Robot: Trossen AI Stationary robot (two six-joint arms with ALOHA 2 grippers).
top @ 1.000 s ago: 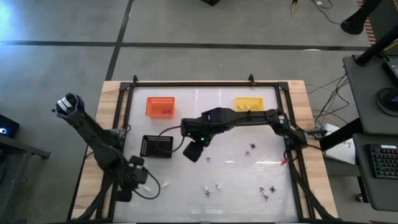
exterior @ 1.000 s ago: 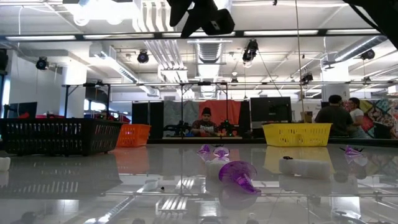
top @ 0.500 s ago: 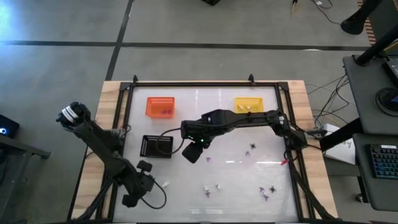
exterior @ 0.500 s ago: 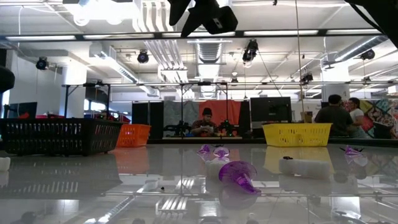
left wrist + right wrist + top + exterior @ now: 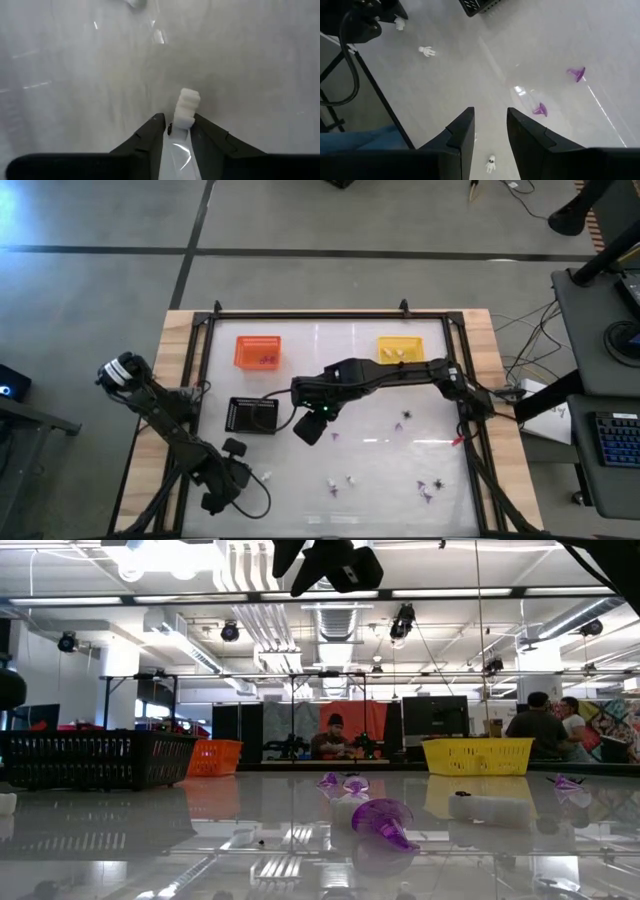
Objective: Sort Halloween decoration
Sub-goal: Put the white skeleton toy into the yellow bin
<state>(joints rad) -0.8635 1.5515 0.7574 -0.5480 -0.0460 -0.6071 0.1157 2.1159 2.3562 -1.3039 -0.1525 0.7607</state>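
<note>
Left gripper [image 5: 178,131] closing on a white trinket [image 5: 184,108] down at the table [image 5: 380,455]; right gripper [image 5: 490,120], fingers spread, hovering near the black tray [image 5: 253,415]

Glossy white table [image 5: 380,390] top, mirror-shiny in the low view, with a raw wood rim [image 5: 176,330] and black metal framing. Plastic mesh baskets: orange [image 5: 257,351], yellow [image 5: 401,349], black [image 5: 253,415]. Translucent shiny purple plastic trinkets [image 5: 381,823], matt whitish ones [image 5: 185,107]. Matt black plastic pincer fingers [image 5: 150,132]. Dull grey concrete-looking floor [image 5: 100,290].
</note>
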